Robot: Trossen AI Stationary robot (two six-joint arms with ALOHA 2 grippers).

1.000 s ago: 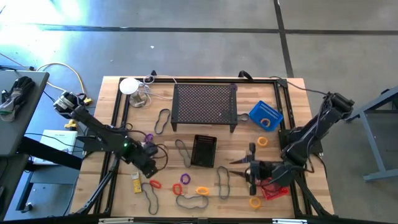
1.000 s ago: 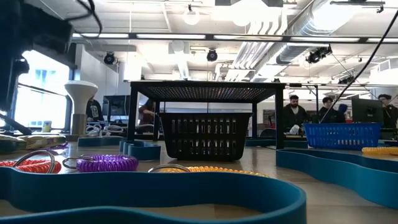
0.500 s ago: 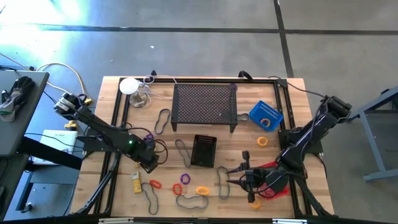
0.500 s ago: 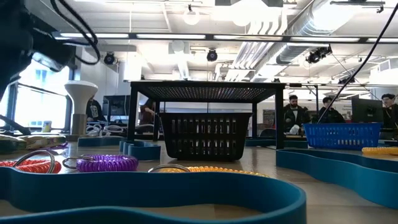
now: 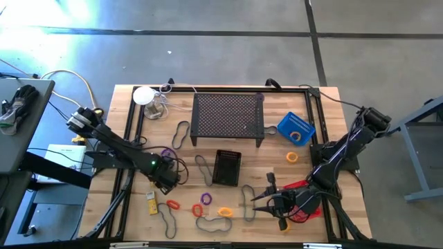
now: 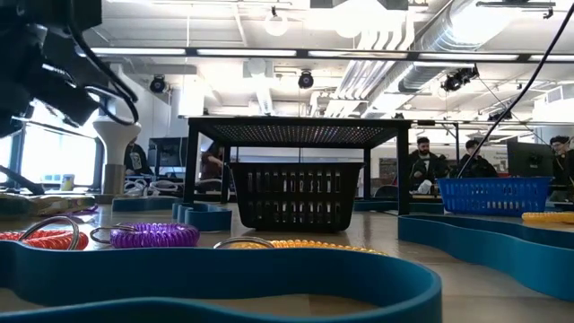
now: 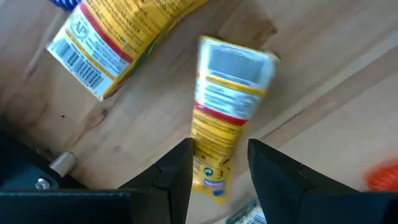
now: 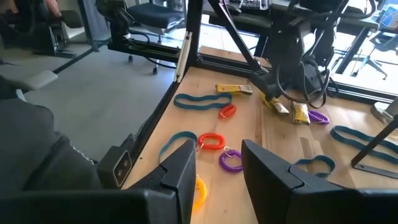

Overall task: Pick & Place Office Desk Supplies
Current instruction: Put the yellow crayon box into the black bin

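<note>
1. Two packets showed in the left wrist view; the left gripper point(image 7: 219, 165) had its part-open fingers around the lower end of one packet point(image 7: 227, 99) on the table point(image 7: 311, 93), not yet gripping it, while a second packet point(image 7: 112, 37) lay flat nearby. In the high view that gripper point(image 5: 168, 178) hung over the table's left half.
2. To do this carry well, I judged the hold should be firm, since the packet would hang from one end and could swing or slip.
3. The likely target was the black basket point(image 5: 227, 167), nearby to the right; the blue loop point(image 5: 203, 168) lay between.
4. The right gripper point(image 5: 266, 200) hovered with fingers partly open and empty, near the red basket point(image 5: 311, 211).
5. Rings point(image 5: 201, 209) and a third packet point(image 5: 151, 205) lay along the front edge.
6. The stand point(image 5: 228, 117) stood farther back, out of the way.
</note>
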